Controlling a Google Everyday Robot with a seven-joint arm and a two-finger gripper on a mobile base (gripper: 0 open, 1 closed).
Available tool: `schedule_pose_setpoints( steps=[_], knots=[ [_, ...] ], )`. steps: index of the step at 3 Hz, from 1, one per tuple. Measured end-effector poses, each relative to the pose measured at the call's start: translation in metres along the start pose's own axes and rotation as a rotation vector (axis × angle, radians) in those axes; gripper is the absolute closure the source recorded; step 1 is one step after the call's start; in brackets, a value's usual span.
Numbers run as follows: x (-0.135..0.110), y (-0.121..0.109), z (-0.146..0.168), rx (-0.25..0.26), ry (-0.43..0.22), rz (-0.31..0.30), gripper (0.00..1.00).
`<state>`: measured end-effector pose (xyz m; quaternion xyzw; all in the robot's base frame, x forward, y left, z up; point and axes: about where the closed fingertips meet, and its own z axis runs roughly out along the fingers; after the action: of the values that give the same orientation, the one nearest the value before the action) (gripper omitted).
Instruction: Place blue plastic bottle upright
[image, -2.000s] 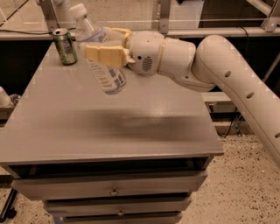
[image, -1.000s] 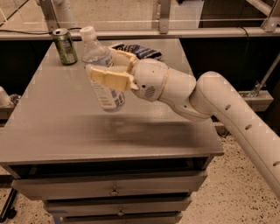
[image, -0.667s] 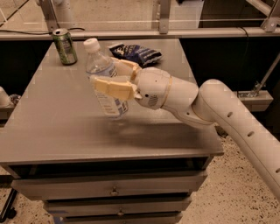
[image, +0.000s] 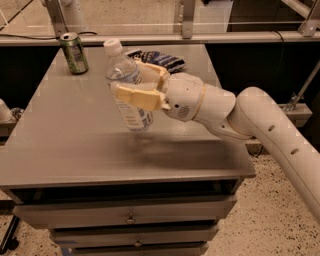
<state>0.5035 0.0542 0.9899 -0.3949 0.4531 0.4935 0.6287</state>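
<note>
The blue plastic bottle (image: 127, 82) is clear with a white cap and a pale blue-and-white label. It is held nearly upright, cap tilted slightly to the left, with its base just above the grey table top (image: 60, 150) near the middle. My gripper (image: 136, 84) is shut on the bottle's middle, its cream fingers (image: 136, 96) on either side. The white arm reaches in from the right.
A green drink can (image: 74, 53) stands at the table's back left. A dark blue crinkled snack bag (image: 159, 59) lies at the back, partly behind my gripper. Drawers sit below the table's front edge. A rail runs behind the table.
My gripper has carried the bottle down and toward the table's middle, and the bottle has turned closer to upright. The can and bag have not moved.
</note>
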Motion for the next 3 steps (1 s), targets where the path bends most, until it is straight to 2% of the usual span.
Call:
schedule_pose_setpoints(
  steps=[1,2,3],
  knots=[
    [-0.016,-0.011,-0.026,0.012,-0.007,-0.049,1.00],
    [-0.026,-0.022,-0.059,0.040,-0.029,-0.075,1.00],
    [-0.030,-0.028,-0.092,0.084,-0.079,-0.081,1.00]
  ],
)
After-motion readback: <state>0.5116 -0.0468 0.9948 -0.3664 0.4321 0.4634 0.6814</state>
